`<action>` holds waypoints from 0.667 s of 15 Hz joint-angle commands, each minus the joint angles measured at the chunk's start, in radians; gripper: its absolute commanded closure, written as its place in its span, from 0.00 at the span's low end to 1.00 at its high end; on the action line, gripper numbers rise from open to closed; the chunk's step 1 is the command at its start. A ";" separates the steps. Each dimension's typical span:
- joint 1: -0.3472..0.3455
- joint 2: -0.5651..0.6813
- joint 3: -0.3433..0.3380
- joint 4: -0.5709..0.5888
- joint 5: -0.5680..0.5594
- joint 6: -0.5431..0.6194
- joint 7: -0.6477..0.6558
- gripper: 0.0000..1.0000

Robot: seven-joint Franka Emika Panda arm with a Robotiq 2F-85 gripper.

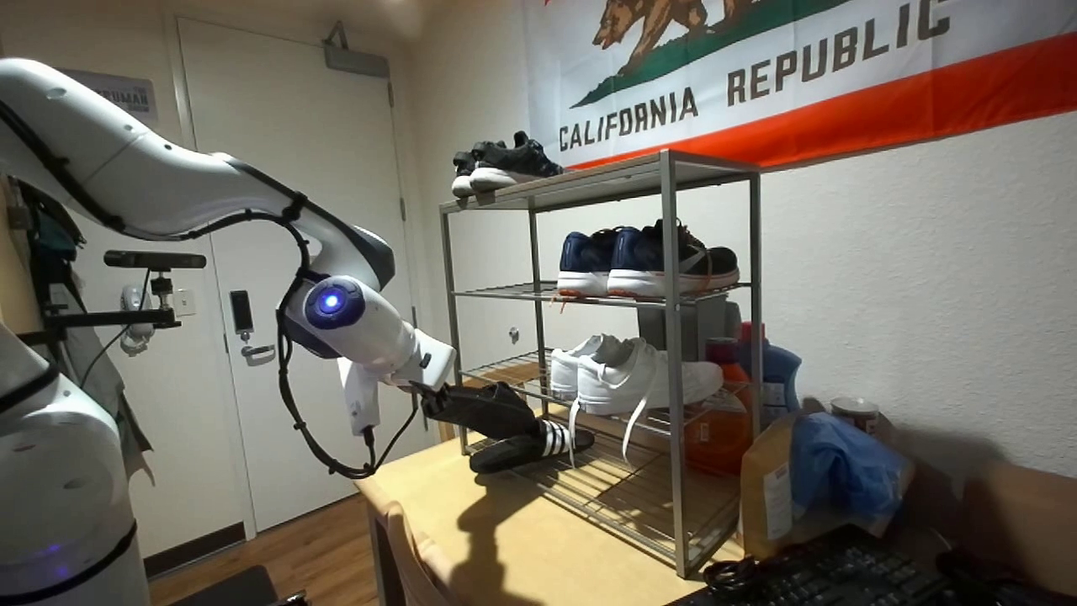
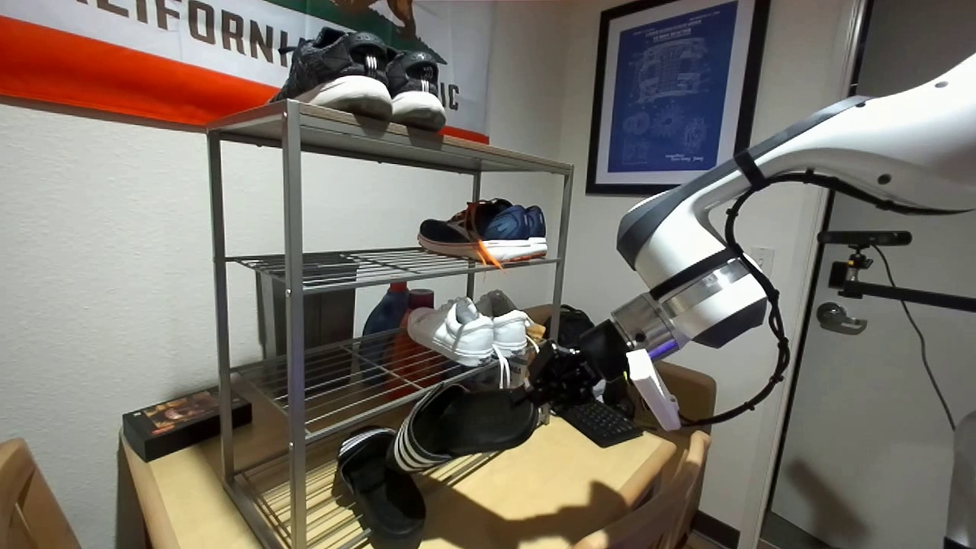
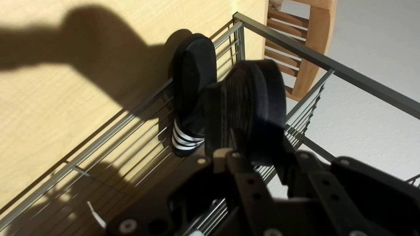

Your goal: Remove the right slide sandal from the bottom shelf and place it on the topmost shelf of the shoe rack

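My gripper (image 2: 528, 393) is shut on the rear edge of the right slide sandal (image 2: 484, 419), a black slide with white stripes. This sandal is raised and tilted at the open front of the shoe rack (image 1: 676, 379), strap end toward the rack. In the wrist view the held sandal (image 3: 244, 98) stands edge-on between the fingers. Its mate, another black slide (image 2: 385, 496), lies on the bottom shelf (image 1: 614, 484), overhanging its front edge. Whether the two slides touch, I cannot tell. High above is the topmost shelf (image 1: 627, 178), well over my gripper's height.
Black sneakers (image 2: 347, 80) occupy one end of the topmost shelf. Navy sneakers (image 1: 644, 261) stand a tier lower. White sneakers (image 1: 627, 374), laces dangling, sit on the tier just above the slides. Rack posts (image 2: 293, 343) and a chair (image 2: 659, 496) are nearby.
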 commanded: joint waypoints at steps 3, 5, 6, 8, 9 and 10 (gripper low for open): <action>-0.065 -0.100 0.034 -0.010 -0.263 -0.002 0.210 0.93; -0.109 -0.134 0.001 -0.010 -0.456 -0.050 0.308 0.93; -0.184 -0.162 0.016 -0.009 -0.546 -0.110 0.345 0.93; -0.272 -0.238 -0.014 -0.013 -0.716 -0.237 0.400 0.93; -0.309 -0.281 -0.035 -0.016 -0.785 -0.303 0.408 0.93; -0.279 -0.319 -0.119 -0.013 -0.895 -0.346 0.446 0.93</action>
